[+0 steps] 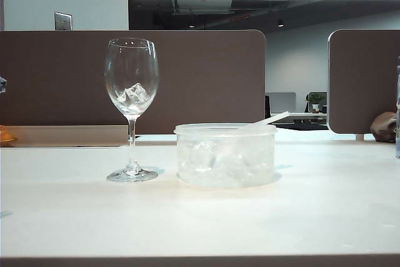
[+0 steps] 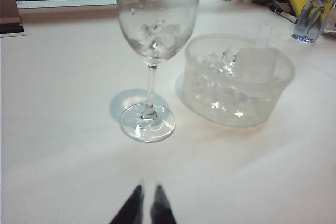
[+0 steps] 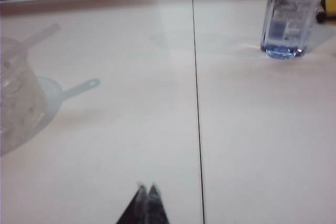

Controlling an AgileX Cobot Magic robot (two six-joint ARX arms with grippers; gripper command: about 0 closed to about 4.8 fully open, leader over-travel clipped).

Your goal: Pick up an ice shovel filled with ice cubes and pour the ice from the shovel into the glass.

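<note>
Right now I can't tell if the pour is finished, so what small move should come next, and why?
Probably just park the right gripper, fingers shut and empty over bare table. The glass already holds ice cubes, and the ice shovel rests back in the tub. The left gripper, also shut, holds nothing.

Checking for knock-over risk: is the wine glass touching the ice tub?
Apart. The exterior view shows bare table between the glass's foot and the tub; the left wrist view agrees.
</note>
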